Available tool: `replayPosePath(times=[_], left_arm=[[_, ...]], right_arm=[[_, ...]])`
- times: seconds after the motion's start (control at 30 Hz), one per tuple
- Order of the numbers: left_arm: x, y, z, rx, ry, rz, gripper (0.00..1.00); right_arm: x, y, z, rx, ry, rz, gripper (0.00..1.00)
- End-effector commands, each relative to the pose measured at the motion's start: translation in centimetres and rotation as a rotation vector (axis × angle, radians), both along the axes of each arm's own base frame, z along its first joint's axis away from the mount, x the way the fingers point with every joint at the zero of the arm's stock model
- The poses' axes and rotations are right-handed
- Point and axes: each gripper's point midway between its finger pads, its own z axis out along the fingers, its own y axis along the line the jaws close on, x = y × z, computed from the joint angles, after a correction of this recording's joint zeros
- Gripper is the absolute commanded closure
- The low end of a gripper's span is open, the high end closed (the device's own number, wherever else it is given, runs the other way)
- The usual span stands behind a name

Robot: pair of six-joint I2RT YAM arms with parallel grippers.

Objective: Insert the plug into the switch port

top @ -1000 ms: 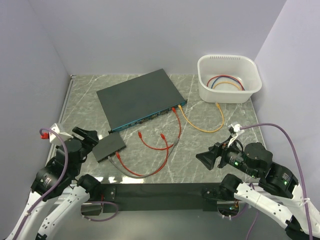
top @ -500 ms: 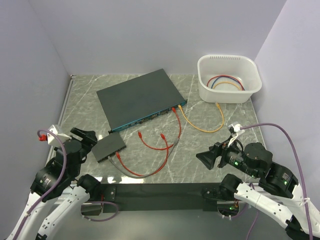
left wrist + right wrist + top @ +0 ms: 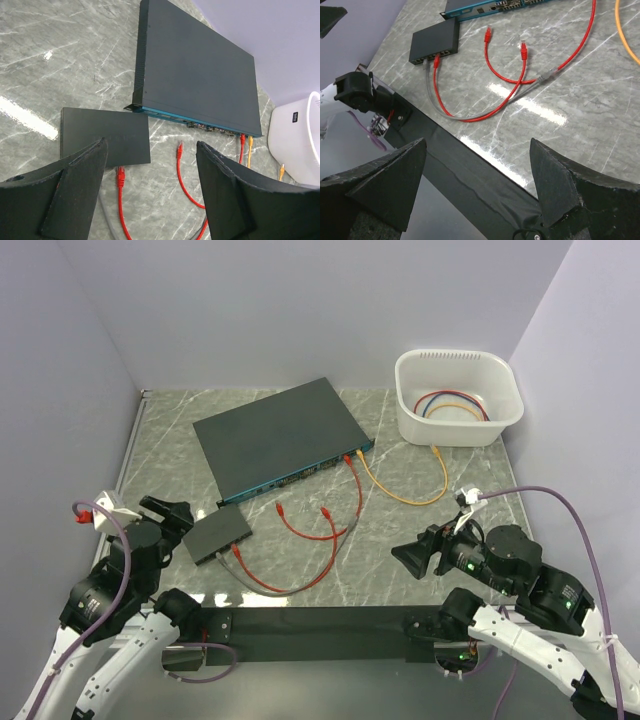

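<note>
The switch (image 3: 280,435) is a flat dark grey box with a teal front edge, lying at the back middle. It also shows in the left wrist view (image 3: 195,70). A red cable (image 3: 348,456) and an orange cable (image 3: 358,454) are plugged in at the right end of that edge. Two loose red plugs (image 3: 280,508) (image 3: 325,511) lie on the table in front of it, and they show in the right wrist view (image 3: 488,34) (image 3: 523,49). My left gripper (image 3: 172,515) (image 3: 151,145) is open and empty beside the small black slab (image 3: 215,533). My right gripper (image 3: 410,555) (image 3: 478,142) is open and empty at the near right.
A red plug (image 3: 120,176) and a grey cable sit in the slab's (image 3: 105,136) near edge. The grey cable's free plug (image 3: 547,76) lies mid-table. A white bin (image 3: 510,390) with coiled cables stands at the back right. A black strip (image 3: 485,175) runs along the near edge.
My left arm has barely moved. The right arm and the cables have not moved.
</note>
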Motion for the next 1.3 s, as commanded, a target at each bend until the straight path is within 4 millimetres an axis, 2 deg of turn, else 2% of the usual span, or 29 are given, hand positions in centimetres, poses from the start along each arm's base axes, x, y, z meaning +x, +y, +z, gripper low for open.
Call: replayPosePath(times=[0.0, 0.67, 1.27], left_arm=[[0.09, 0.22, 1.19, -0.011, -0.038, 0.010, 0.23], [0.07, 0.11, 1.23, -0.010, -0.042, 0.000, 0.23], [0.16, 0.01, 1.13, -0.007, -0.041, -0.004, 0.23]], right_arm=[[0.40, 0.31, 0.95, 0.024, -0.039, -0.001, 0.10], [0.50, 0.24, 0.84, 0.026, -0.039, -0.009, 0.09], [0.42, 0.46, 0.75, 0.026, -0.046, 0.005, 0.03]])
